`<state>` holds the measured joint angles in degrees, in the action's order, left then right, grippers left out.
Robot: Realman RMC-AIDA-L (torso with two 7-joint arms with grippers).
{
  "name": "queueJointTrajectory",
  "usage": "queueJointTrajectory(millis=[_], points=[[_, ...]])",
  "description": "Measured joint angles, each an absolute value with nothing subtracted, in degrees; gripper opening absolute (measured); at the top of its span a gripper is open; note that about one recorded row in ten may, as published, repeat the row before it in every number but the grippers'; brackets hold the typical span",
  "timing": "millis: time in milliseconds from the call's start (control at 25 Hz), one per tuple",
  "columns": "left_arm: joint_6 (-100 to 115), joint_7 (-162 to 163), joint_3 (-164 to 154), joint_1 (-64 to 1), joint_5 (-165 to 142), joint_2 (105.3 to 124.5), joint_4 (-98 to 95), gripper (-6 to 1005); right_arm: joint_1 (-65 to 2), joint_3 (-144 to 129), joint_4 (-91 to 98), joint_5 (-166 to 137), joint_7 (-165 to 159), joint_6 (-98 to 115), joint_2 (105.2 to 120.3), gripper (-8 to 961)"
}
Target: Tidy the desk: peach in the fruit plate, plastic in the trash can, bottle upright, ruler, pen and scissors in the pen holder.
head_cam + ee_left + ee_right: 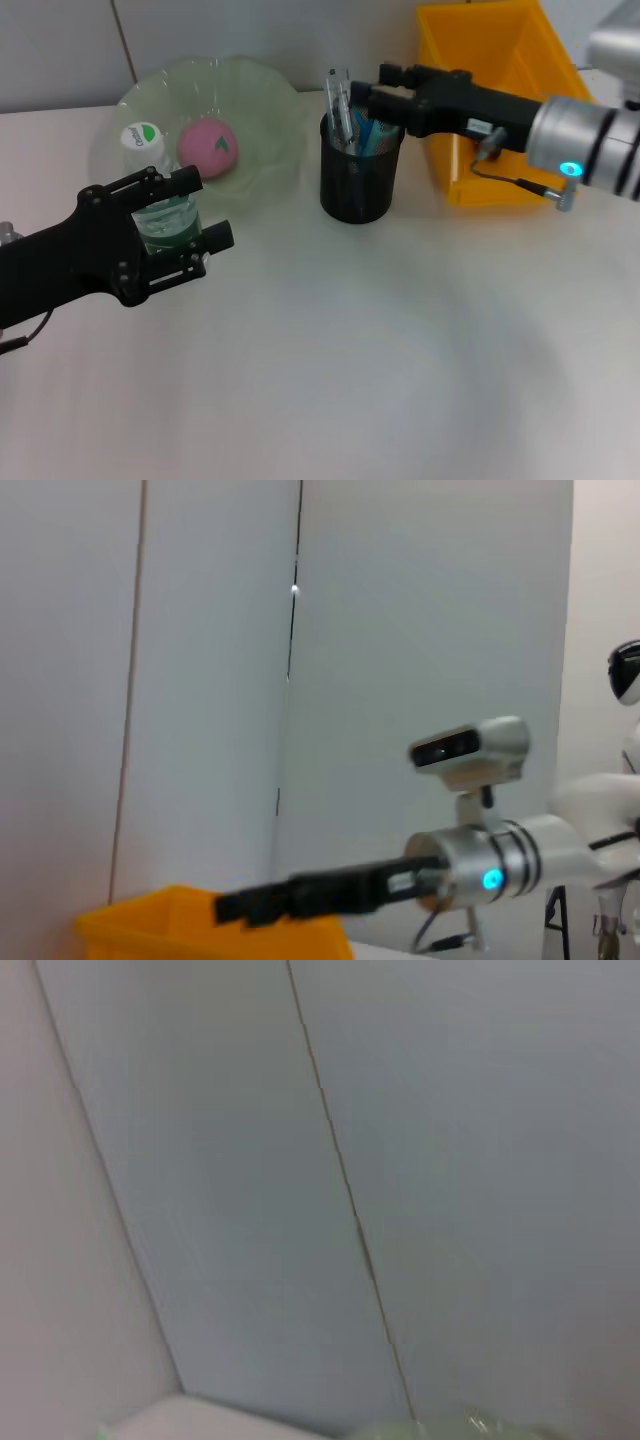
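Note:
A clear bottle (163,212) with a white cap stands upright at the front rim of the pale green fruit plate (270,115). My left gripper (205,208) is open around the bottle, one finger on each side of its body. A pink peach (207,147) lies in the plate. The black mesh pen holder (360,175) holds a clear ruler (340,100) and blue-handled items. My right gripper (368,86) hovers over the holder's rim, right beside the ruler's top. The yellow trash can (500,60) stands behind the right arm. A plastic bottle is in view.
The left wrist view shows the right arm (470,865) and the yellow bin's rim (190,915) against the grey wall. The right wrist view shows the wall and a sliver of the plate (450,1427). Bare white desk (380,350) fills the front.

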<state>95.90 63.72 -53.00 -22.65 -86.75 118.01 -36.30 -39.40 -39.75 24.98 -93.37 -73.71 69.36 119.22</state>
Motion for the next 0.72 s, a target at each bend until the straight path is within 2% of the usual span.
queueJointTrajectory(millis=[320, 480, 520, 560, 720], points=[[96.33, 68.0, -53.09, -22.25, -86.76, 117.95, -35.63, 731, -30.02, -40.29, 29.29, -91.69, -74.42, 88.46, 118.43, 605], [98.64, 69.97, -53.94, -22.37, -88.18, 117.94, -35.59, 732, -27.49, -40.81, 33.2, -95.71, -77.06, 93.94, 118.09, 606], [98.51, 69.98, -54.59, -22.84, -90.15, 118.05, -35.52, 732, -27.02, -40.86, 34.17, -97.91, -78.18, 95.76, 117.4, 606], [98.09, 69.98, -54.88, -23.22, -91.48, 118.16, -35.25, 732, -27.02, -40.86, 34.17, -97.91, -78.18, 95.76, 117.4, 633], [97.13, 69.94, -55.2, -24.25, -93.62, 118.26, -33.83, 772, -27.12, -40.93, 33.49, -102.88, -79.07, 99.31, 115.15, 739]])
